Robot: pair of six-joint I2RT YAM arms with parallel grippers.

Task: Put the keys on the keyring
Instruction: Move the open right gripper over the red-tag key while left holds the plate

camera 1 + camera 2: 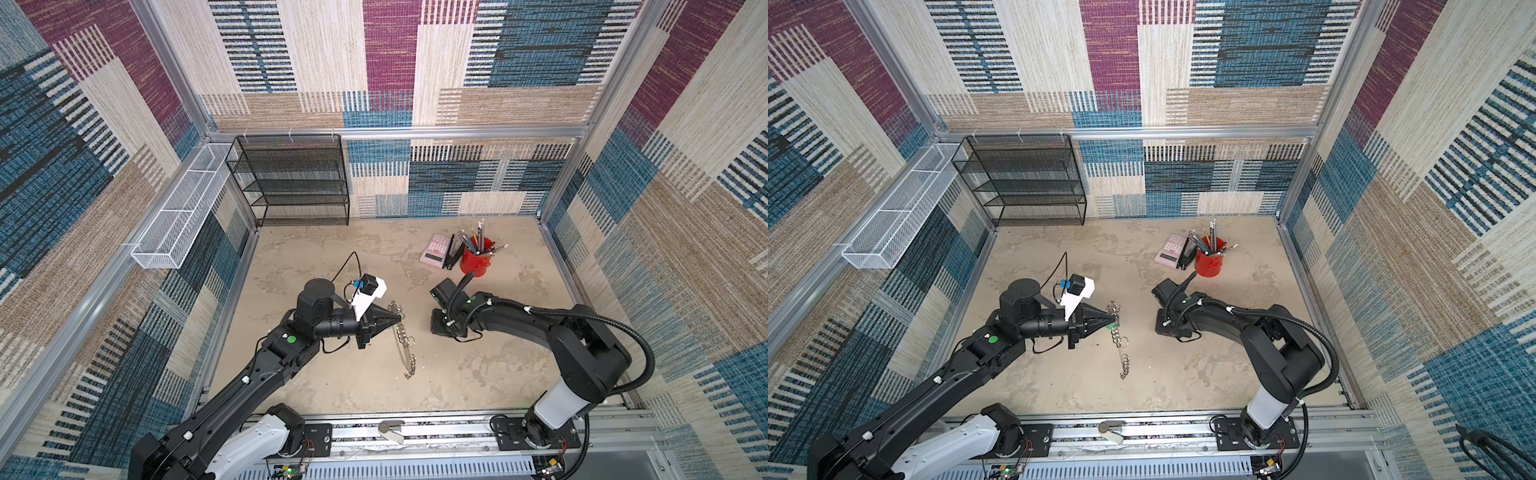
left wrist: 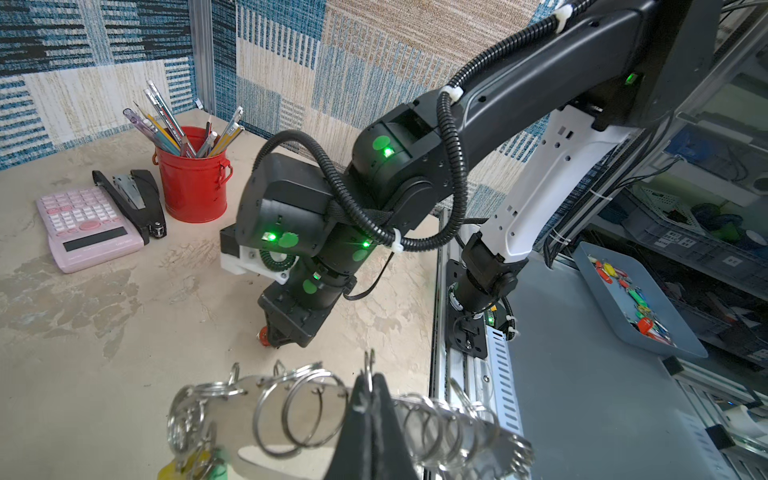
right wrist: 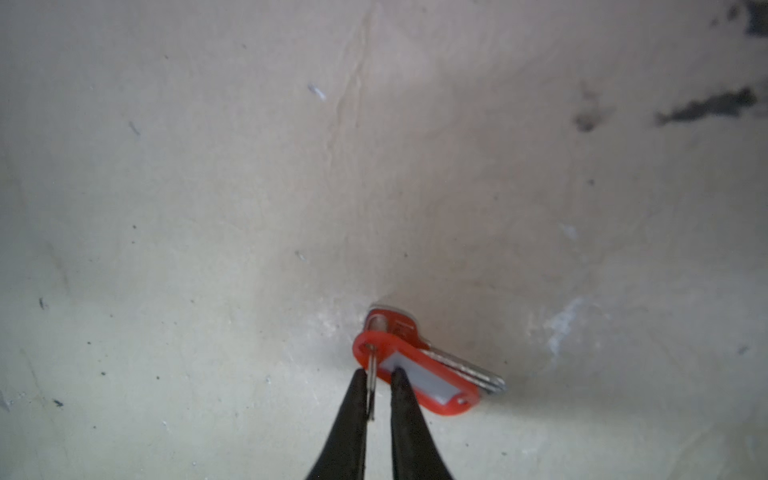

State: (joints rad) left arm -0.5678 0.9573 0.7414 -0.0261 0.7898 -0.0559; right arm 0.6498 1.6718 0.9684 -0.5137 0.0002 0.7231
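Note:
The keyring (image 1: 402, 353) (image 1: 1121, 353) is a grey band edged with silver split rings; it hangs off the table from my left gripper (image 1: 398, 318) (image 2: 370, 379), which is shut on one of its split rings. A yellow tag (image 2: 171, 471) and a green tag (image 2: 217, 468) hang at one end of it. A key with a red tag (image 3: 419, 380) lies flat on the table. My right gripper (image 3: 377, 374) points down at it, jaws slightly apart, the tag's small ring (image 3: 372, 372) standing between them. In both top views the right wrist hides this key.
A red cup of pencils (image 1: 476, 259), a pink calculator (image 1: 436, 250) and a black stapler (image 1: 452, 257) stand at the back right. A black mesh shelf (image 1: 291, 178) and a white wire basket (image 1: 183, 208) are at the back left. A grey tray of tagged keys (image 2: 602, 270) sits beyond the table's rail.

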